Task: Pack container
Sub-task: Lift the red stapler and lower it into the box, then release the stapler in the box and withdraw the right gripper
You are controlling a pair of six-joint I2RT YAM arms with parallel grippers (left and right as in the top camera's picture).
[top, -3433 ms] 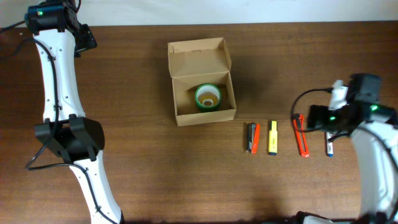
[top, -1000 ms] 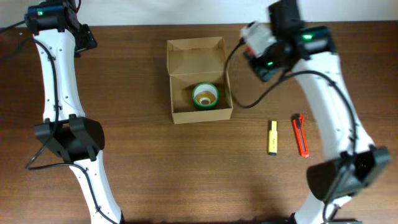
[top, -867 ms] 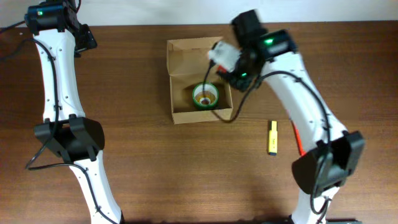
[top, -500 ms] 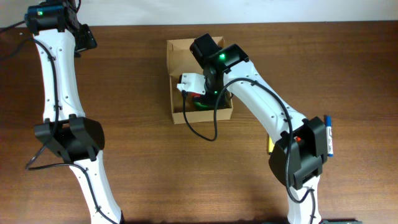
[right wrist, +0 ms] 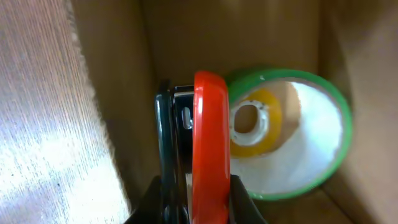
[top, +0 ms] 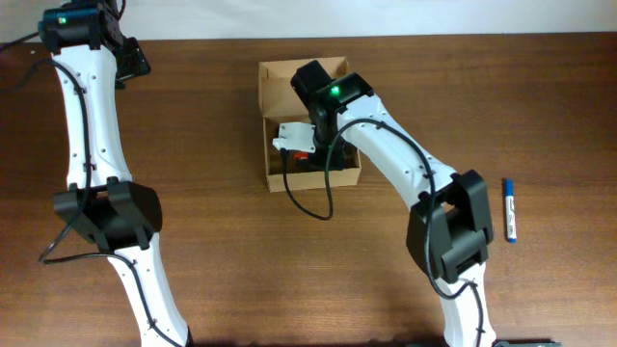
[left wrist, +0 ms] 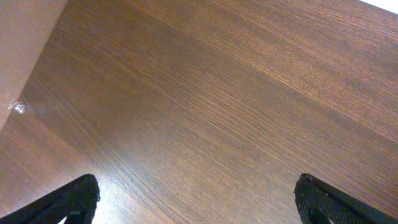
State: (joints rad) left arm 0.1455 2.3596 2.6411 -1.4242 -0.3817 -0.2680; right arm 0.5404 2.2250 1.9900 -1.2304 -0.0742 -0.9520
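Note:
The container [top: 304,82] is a tan cardboard box standing at the table's back centre, its flap lid open to the rear. My right gripper [top: 299,146] reaches down into it, shut on an orange and black tool [right wrist: 209,137]. In the right wrist view the right gripper [right wrist: 198,199] holds the tool upright beside the box's left wall [right wrist: 112,93], next to a green tape roll [right wrist: 298,155] with a yellow core on the box floor. The arm hides the roll in the overhead view. My left gripper [top: 133,60] hangs open over bare wood at the far left, and the left wrist view shows the left gripper [left wrist: 199,205] holding nothing.
A blue pen [top: 508,209] lies on the table to the right. The right arm's links [top: 453,231] stretch from the front right across to the box. A pale tan surface [left wrist: 25,50] shows at the upper left of the left wrist view.
The right arm has swung from the right side of the table over to the box and lowered the orange and black tool inside it. The left arm has not moved.

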